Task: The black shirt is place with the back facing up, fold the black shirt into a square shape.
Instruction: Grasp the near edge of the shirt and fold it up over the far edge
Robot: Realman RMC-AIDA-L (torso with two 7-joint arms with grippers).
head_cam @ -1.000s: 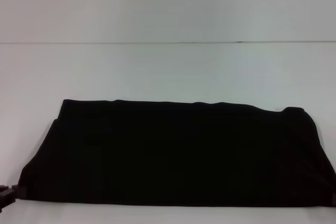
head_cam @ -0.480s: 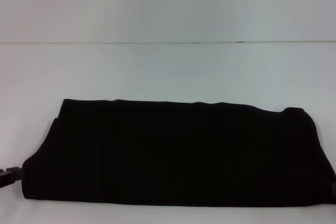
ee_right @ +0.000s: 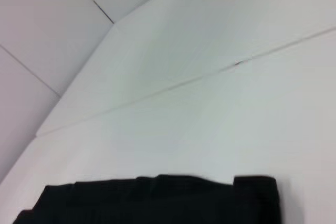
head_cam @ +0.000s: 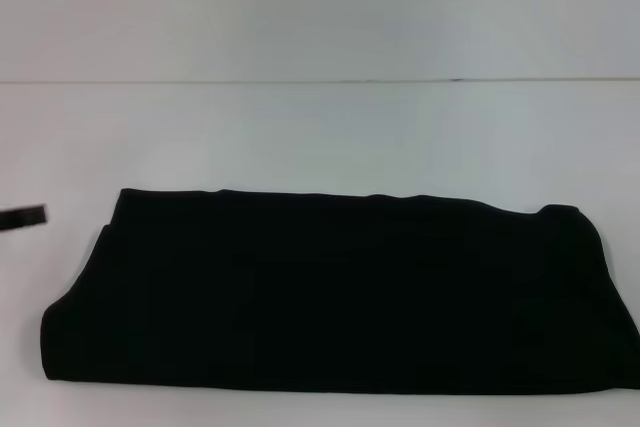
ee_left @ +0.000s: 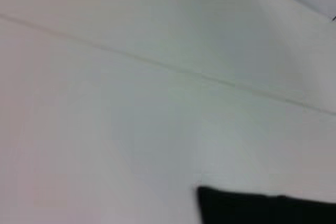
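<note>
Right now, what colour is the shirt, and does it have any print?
The black shirt is plain black with no visible print, seen best in the head view.

Black shirt (head_cam: 340, 292): soft matt cloth, plain and unprinted, lying in smooth folded layers with gently rounded edges; table (head_cam: 320, 137): white, smooth, faintly sheened hard surface; left gripper (head_cam: 22, 218): dark, hard-edged part, material unclear.

Left gripper (head_cam: 24, 218) left of black shirt (head_cam: 340, 292)

Bare lab-like test setup: plain white table (head_cam: 320, 137), blank white wall (head_cam: 320, 7).
</note>
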